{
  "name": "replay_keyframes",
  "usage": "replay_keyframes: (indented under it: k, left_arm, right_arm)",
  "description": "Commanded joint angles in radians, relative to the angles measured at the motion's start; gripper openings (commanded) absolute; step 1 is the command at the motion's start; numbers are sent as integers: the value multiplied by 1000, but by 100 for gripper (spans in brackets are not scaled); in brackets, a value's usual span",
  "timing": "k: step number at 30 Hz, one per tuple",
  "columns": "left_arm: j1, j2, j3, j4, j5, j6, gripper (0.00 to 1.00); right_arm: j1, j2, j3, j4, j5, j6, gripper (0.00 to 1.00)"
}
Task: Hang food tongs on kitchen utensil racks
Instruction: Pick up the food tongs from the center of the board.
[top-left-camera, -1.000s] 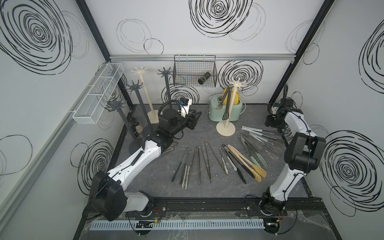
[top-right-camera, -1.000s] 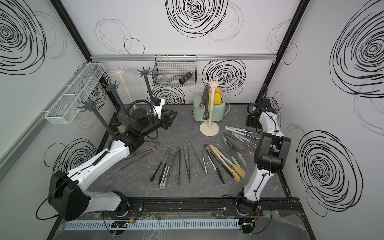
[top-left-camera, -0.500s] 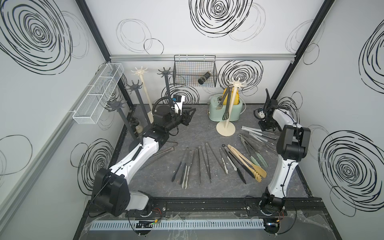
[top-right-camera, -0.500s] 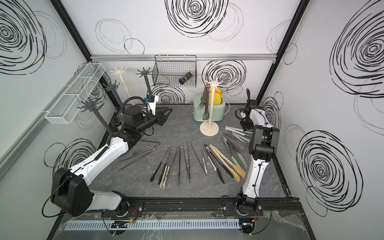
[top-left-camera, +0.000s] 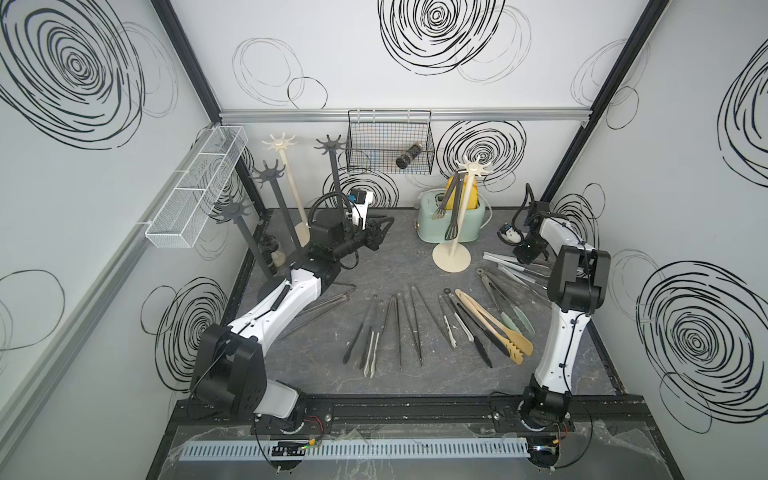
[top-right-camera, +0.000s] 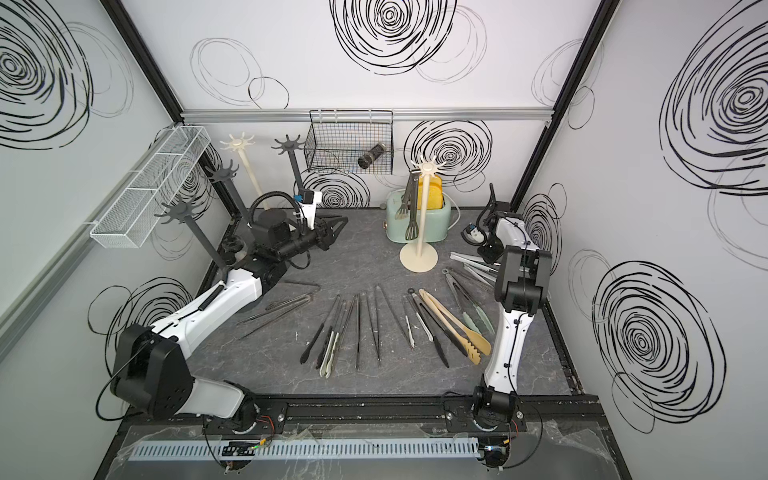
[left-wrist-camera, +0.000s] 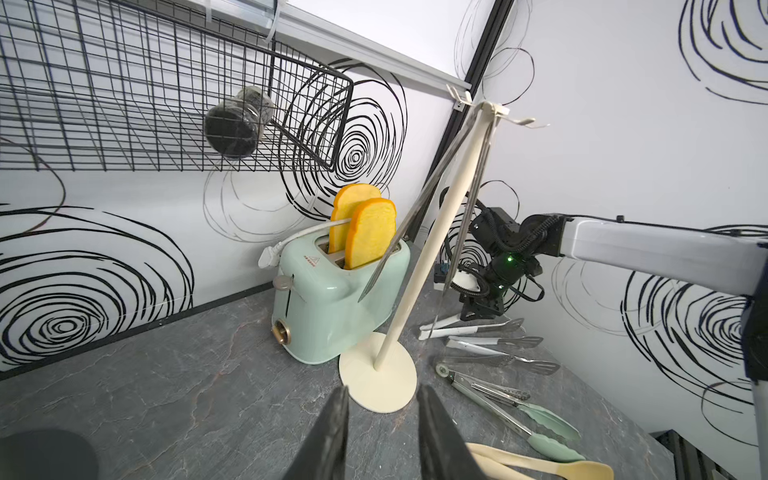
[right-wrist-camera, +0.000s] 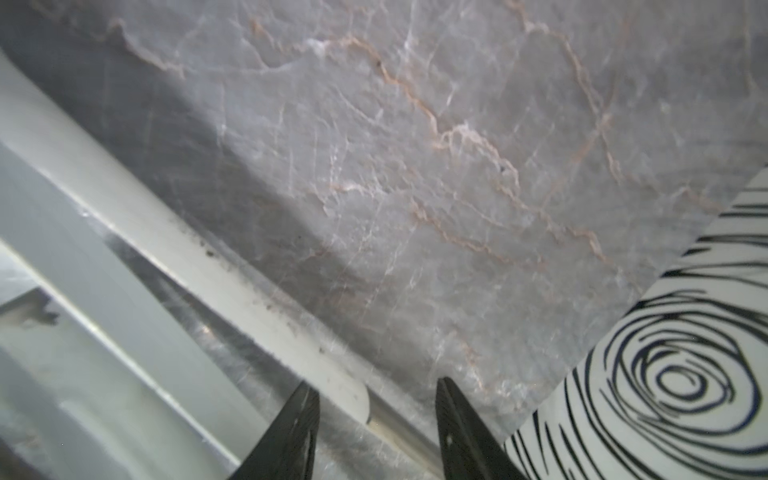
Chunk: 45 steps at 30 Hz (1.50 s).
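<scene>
Tabletop (top-left-camera: 390, 266): grey veined stone-look slab, matte; open strip btw the arms.
Food tongs (top-left-camera: 399, 328): slim steel/black/white/green pairs fanned flat mid-table; wide beige wooden pair (top-left-camera: 494, 328) at fan's right.
Cream rack (top-left-camera: 459, 224): thin pole, round base, star crown w/ tongs hanging; beside mint toaster (top-left-camera: 428, 216).
Dark grey racks (top-left-camera: 270, 195): rear-left corner.
Left claw (left-wrist-camera: 382, 390): fingers apart, empty, above slab.
Right claw (right-wrist-camera: 374, 384): fingers apart, low over white-handled tong (right-wrist-camera: 208, 266) nr right wall.
</scene>
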Motion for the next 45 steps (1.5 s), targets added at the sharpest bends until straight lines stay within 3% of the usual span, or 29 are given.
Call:
replay_keyframes:
  k: [1,15,24,30,32,39,45]
  left_arm:
    - [11,15,34,71,26,15,32]
    - [11,42,38,71,38,39,32]
    - [11,55,35,79,43,50,31]
    - [11,70,34,89,47,50,31]
    - [11,73,34,93,49,49,31]
    - [5,56,27,150,69,6,30]
    - [-9,-10,24,123,36,-21,31]
  right_arm:
    - [8,18,48,-39,-27,-87,49]
    - [15,115,70,-61,-65,-134,42]
    - [5,184,145,-1,-74,-130,20]
    - [2,227,230,12,-77,-123,0]
    - [2,227,250,28,-63,-105,0]
    - [1,108,244,130,-39,-3,0]
    - [-1,-168,88,294,-88,119,0]
